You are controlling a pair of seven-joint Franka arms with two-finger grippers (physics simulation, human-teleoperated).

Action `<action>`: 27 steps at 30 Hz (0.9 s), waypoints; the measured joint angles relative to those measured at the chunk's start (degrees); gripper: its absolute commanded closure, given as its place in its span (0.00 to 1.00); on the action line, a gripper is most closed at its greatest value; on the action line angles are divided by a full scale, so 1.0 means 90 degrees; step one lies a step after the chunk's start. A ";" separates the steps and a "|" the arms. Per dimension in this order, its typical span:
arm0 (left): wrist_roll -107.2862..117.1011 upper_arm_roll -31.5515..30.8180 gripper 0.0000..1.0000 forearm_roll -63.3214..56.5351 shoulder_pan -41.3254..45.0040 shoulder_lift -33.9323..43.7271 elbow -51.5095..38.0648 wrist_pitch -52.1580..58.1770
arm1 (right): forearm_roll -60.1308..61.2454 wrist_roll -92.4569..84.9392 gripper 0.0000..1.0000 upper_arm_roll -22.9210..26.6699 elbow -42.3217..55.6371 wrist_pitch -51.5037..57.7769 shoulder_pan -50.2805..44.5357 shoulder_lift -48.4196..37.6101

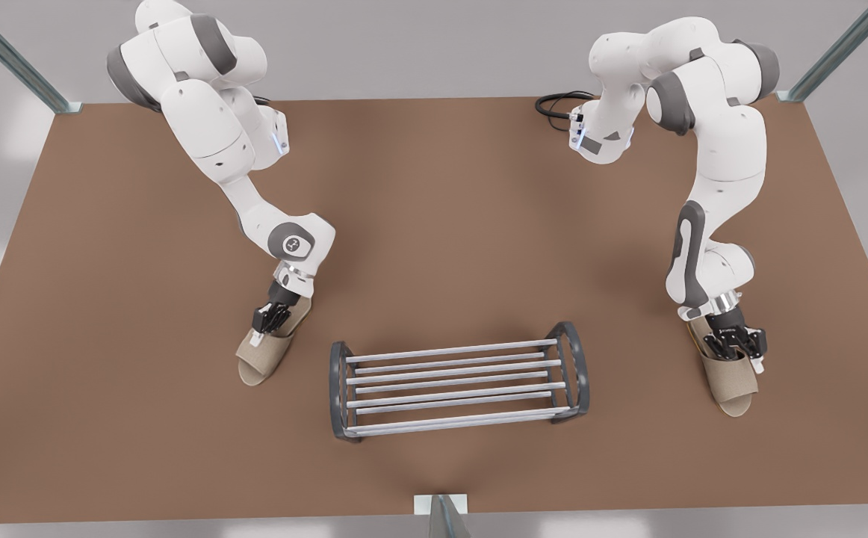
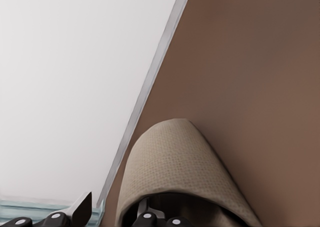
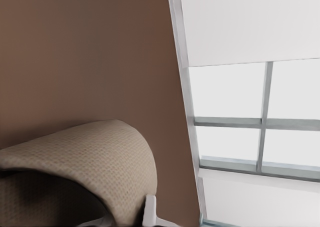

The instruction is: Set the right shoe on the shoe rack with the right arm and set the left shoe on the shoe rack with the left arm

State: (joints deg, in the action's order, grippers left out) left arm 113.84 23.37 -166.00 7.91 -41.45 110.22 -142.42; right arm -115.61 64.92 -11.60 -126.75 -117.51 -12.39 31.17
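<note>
Front view: right gripper down on the right shoe at the front view's left, left gripper on the left shoe opposite, shoe rack between. Left wrist view: spread wide astride the shoe's wall, so close firmly before lifting. Right wrist view: hard against the upper, grip impossible to tell. Better confirm first.

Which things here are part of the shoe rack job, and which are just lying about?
Job: shoe rack; right shoe, at the right gripper; left shoe, at the left gripper.
Just there: table; black cable; metal frame posts.
</note>
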 measured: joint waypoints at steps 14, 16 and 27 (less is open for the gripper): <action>-0.0007 -0.0001 0.71 0.0000 0.0005 -0.0041 -0.0235 -0.0081 | -0.0002 0.0013 0.69 0.0055 0.0000 -0.0115 -0.0027 -0.0263; -0.0012 -0.0001 0.75 0.0000 0.0009 0.0002 -0.0316 -0.0132 | 0.0001 0.0000 0.77 0.0189 -0.0005 -0.0225 -0.0109 -0.0416; -0.0070 0.0010 0.76 0.0000 0.0147 0.1090 -0.0547 -0.0879 | 0.0077 -0.0167 0.79 0.0394 0.0093 -0.2035 -0.0100 -0.2449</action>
State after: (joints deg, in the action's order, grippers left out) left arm 113.20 23.46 -166.00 9.24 -31.65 105.29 -150.33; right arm -114.92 63.42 -8.05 -125.92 -135.83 -13.29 9.14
